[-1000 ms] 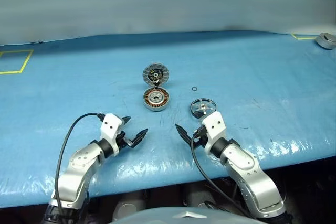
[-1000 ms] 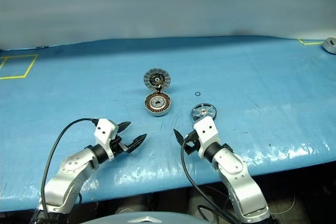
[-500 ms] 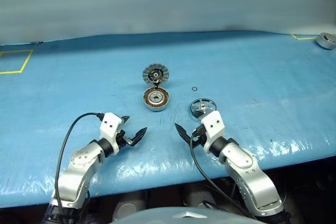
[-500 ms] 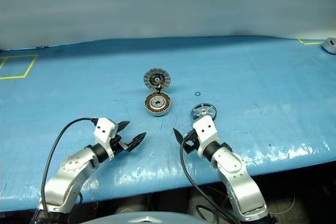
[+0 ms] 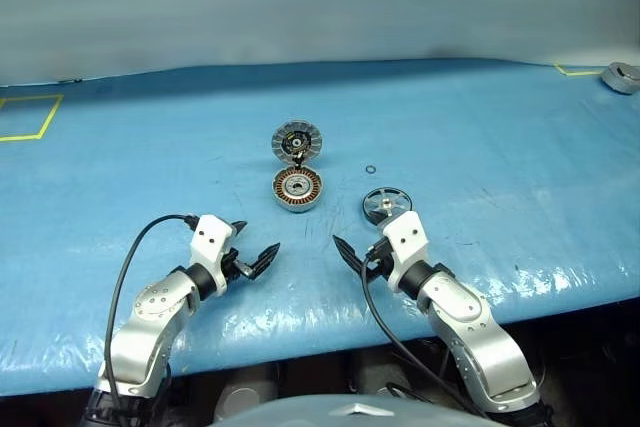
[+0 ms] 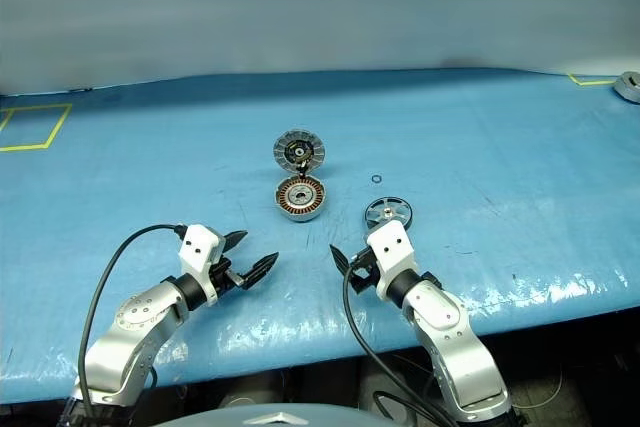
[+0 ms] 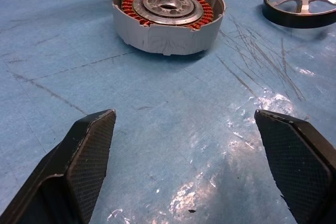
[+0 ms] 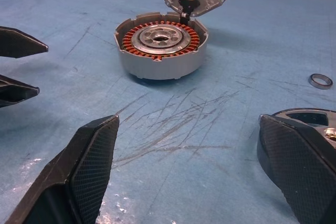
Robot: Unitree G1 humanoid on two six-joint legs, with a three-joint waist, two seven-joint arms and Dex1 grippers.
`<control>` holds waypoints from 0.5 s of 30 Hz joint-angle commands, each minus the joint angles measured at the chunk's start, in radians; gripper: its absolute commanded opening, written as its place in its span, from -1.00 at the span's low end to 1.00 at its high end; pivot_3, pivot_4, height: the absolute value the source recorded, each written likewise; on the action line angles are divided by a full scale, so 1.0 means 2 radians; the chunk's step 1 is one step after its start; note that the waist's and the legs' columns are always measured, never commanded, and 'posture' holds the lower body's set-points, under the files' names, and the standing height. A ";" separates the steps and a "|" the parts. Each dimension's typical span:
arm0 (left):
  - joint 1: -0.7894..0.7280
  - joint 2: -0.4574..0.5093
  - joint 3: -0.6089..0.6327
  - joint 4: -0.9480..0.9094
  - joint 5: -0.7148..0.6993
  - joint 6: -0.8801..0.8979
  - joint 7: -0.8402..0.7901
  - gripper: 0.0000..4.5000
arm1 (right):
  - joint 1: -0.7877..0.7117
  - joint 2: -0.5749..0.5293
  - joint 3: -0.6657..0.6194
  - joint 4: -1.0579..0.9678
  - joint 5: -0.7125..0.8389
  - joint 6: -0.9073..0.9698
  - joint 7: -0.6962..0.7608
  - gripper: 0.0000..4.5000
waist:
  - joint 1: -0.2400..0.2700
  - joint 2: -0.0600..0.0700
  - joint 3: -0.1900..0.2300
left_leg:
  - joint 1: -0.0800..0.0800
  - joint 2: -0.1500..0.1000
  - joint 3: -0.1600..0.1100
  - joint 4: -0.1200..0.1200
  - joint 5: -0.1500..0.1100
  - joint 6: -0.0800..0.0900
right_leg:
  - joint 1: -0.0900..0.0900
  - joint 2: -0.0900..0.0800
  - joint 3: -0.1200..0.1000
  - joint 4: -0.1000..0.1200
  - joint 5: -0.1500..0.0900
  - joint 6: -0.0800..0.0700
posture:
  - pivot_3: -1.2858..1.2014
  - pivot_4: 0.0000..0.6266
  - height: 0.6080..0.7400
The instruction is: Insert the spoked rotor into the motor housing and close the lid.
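The motor housing [image 5: 297, 189], a silver-grey cup ringed with copper windings, sits mid-table. Its lid [image 5: 297, 139] stands upright behind it on the hinge, inner face toward me. To the right of the housing and slightly nearer lies the spoked rotor [image 5: 386, 204], flat on the table with its dark rim and silver spokes. My left gripper [image 5: 257, 238] hovers open, nearer than the housing and to its left, with nothing between its fingers. My right gripper [image 8: 187, 124] is open and empty too, just in front of the rotor; the rotor's rim sits beside its right fingertip [image 8: 294, 161].
A tiny metal ring [image 5: 371, 170] lies right of the lid. The blue table cover [image 5: 480, 137] is scratched between grippers and housing. A yellow tape square [image 5: 25, 117] marks the far left. A grey round part [image 5: 621, 77] sits at the far right corner.
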 commanded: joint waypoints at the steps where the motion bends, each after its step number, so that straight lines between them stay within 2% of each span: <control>1: 0.001 0.001 0.001 -0.004 0.004 -0.009 -0.002 1.00 | 0.000 0.001 0.003 -0.012 0.001 -0.008 0.003 0.99 | 0.000 0.000 0.000 | 0.000 0.000 0.000 0.000 0.000 0.000 | 0.000 0.000 0.000 0.000 0.000 0.000 | 0.03 -0.52 1.00; 9: 0.002 0.001 0.001 -0.004 0.007 -0.009 -0.004 1.00 | -0.010 -0.003 0.008 -0.016 -0.001 0.011 0.003 0.99 | 0.000 0.000 0.000 | 0.000 0.000 0.000 0.000 0.000 0.000 | 0.000 0.000 0.000 0.000 0.000 0.000 | 0.03 -0.52 1.00; 12: 0.002 0.001 0.001 -0.005 0.007 -0.007 -0.004 1.00 | -0.050 -0.013 0.032 -0.032 -0.025 0.079 -0.007 0.99 | -0.001 0.000 0.000 | 0.000 0.000 0.000 0.000 0.000 0.000 | 0.000 0.000 0.000 0.000 0.000 0.000 | 0.03 -0.52 1.00; 15: 0.001 0.001 0.000 -0.005 0.008 -0.007 -0.004 1.00 | -0.115 -0.019 0.056 -0.049 -0.015 0.173 0.010 0.99 | -0.001 0.000 0.000 | 0.000 0.000 0.000 0.000 0.000 0.000 | 0.000 0.000 0.000 0.000 0.000 0.000 | 0.03 -0.52 1.00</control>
